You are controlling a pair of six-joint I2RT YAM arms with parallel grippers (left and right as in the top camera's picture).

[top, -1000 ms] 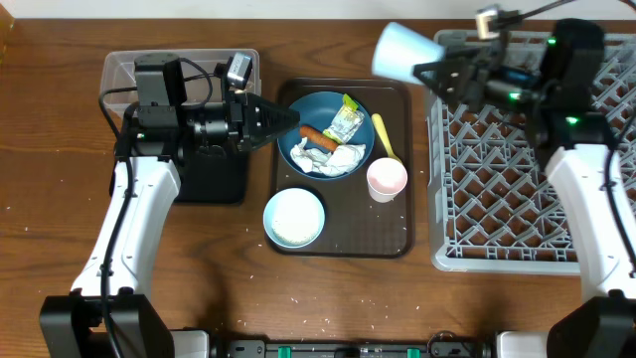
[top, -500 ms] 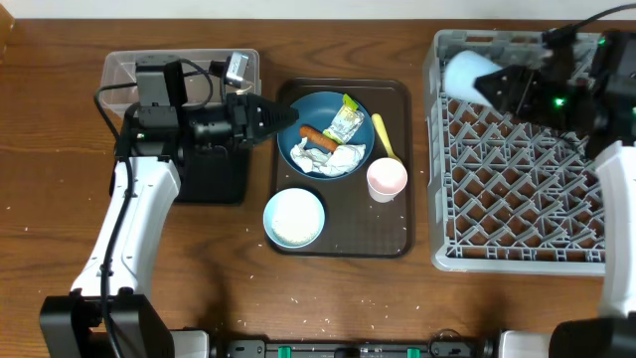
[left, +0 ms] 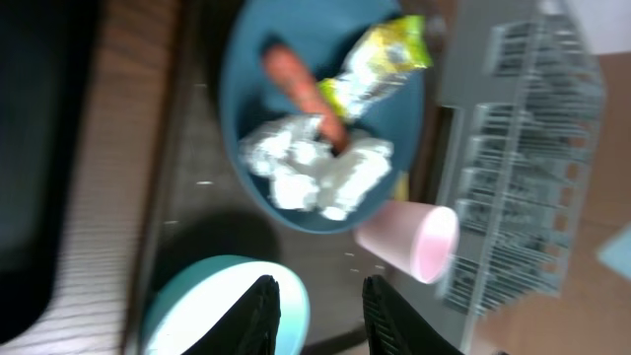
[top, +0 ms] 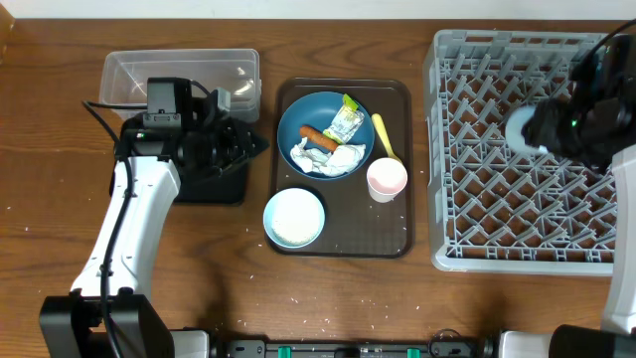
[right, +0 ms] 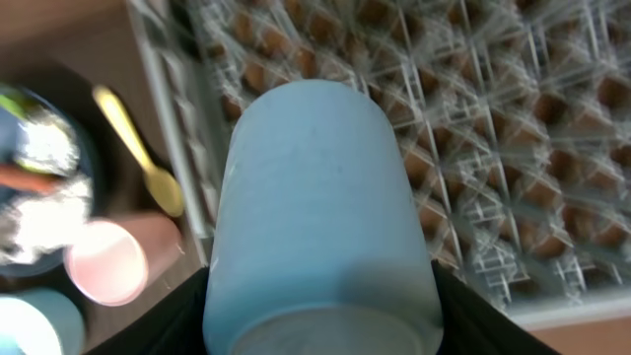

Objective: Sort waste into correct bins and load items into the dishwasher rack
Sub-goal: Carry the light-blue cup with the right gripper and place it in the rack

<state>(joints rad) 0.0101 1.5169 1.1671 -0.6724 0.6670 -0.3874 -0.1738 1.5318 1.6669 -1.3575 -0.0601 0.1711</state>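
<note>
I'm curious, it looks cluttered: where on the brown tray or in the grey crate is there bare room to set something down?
Bare: the tray's front right corner, bordered by bowl and pink cup; and most of the rack, in front of the blue cup. Crowded: the tray's back, filled by the dish and spoon.

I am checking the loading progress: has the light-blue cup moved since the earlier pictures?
Yes. In the overhead view the light-blue cup went rightward, from outside the far-left corner of the dishwasher rack to above its grid.
</note>
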